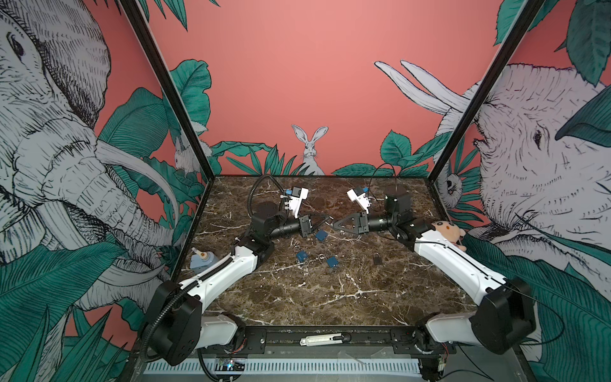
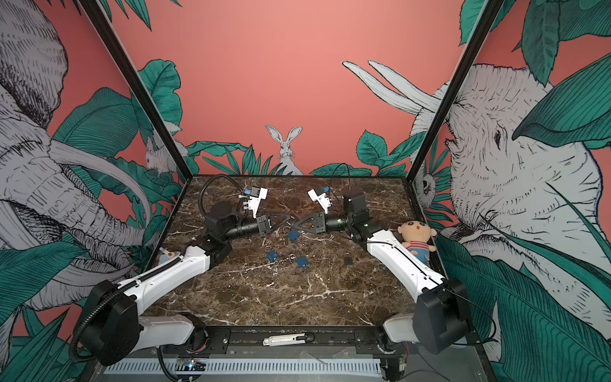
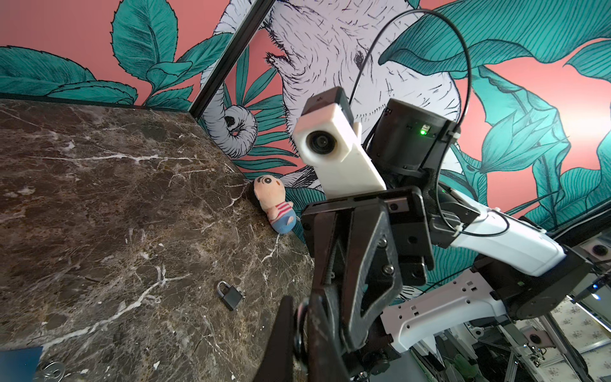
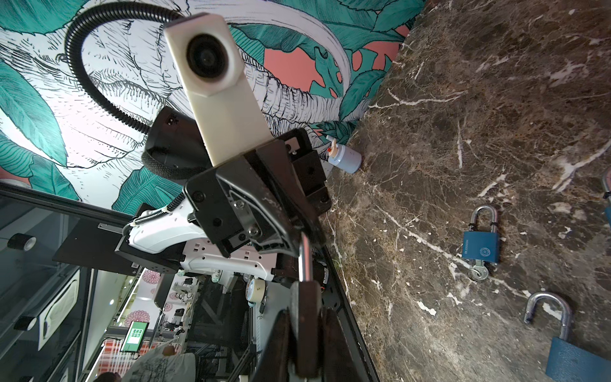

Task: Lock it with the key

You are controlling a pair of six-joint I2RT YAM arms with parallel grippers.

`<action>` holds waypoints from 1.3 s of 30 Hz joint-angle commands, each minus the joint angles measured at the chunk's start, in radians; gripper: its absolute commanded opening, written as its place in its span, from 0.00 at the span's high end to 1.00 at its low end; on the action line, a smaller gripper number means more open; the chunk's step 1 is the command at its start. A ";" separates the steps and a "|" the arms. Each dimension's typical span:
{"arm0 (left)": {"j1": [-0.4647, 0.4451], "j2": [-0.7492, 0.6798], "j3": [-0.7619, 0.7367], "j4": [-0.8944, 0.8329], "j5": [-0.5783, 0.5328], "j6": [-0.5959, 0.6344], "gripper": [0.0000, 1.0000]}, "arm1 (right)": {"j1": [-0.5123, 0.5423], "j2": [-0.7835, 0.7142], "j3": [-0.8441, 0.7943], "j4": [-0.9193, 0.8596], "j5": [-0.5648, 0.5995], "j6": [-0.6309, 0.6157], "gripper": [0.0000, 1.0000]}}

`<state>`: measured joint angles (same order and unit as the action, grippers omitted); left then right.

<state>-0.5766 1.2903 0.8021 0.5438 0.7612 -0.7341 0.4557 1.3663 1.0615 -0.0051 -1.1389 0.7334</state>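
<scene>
My two grippers meet tip to tip above the middle of the marble table (image 1: 297,297). The right gripper (image 4: 305,317) is shut on a small dark padlock body (image 4: 305,294). Its silver shackle (image 4: 304,258) points at the left gripper (image 3: 299,317), which is shut on that shackle (image 3: 300,322). In both top views the left gripper (image 1: 329,219) (image 2: 290,218) and the right gripper (image 1: 334,225) (image 2: 294,225) touch at the tips. A small silvery key (image 4: 476,274) sticks out of the bottom of a shut blue padlock (image 4: 480,247) on the table. I cannot tell whether a key sits in the held padlock.
Three blue padlocks (image 1: 320,235) (image 1: 301,255) (image 1: 332,262) lie below the grippers, one with its shackle open (image 4: 578,357). A black padlock (image 1: 377,258) (image 3: 231,296) lies to the right. A plush doll (image 1: 448,231) sits at the right edge, a pump bottle (image 1: 201,259) at the left.
</scene>
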 commanded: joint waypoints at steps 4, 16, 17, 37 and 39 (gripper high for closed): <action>-0.168 0.053 -0.037 -0.103 0.188 -0.011 1.00 | 0.041 0.022 0.106 0.290 0.005 -0.015 1.00; -0.163 0.032 0.027 -0.216 0.123 0.085 1.00 | 0.041 0.011 0.084 0.200 0.051 -0.098 1.00; -0.152 0.033 0.035 -0.215 0.121 0.087 1.00 | 0.040 0.008 0.084 0.174 0.061 -0.114 1.00; 0.043 0.042 0.056 0.035 0.159 -0.130 0.71 | 0.039 -0.042 0.000 0.139 0.112 -0.144 1.00; 0.044 0.034 0.053 0.033 0.160 -0.132 0.70 | 0.040 -0.044 0.002 0.136 0.112 -0.147 1.00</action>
<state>-0.5274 1.3426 0.8692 0.5320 0.8749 -0.8284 0.4904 1.3472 1.0611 0.0277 -1.0355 0.5987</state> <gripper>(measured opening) 0.296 0.127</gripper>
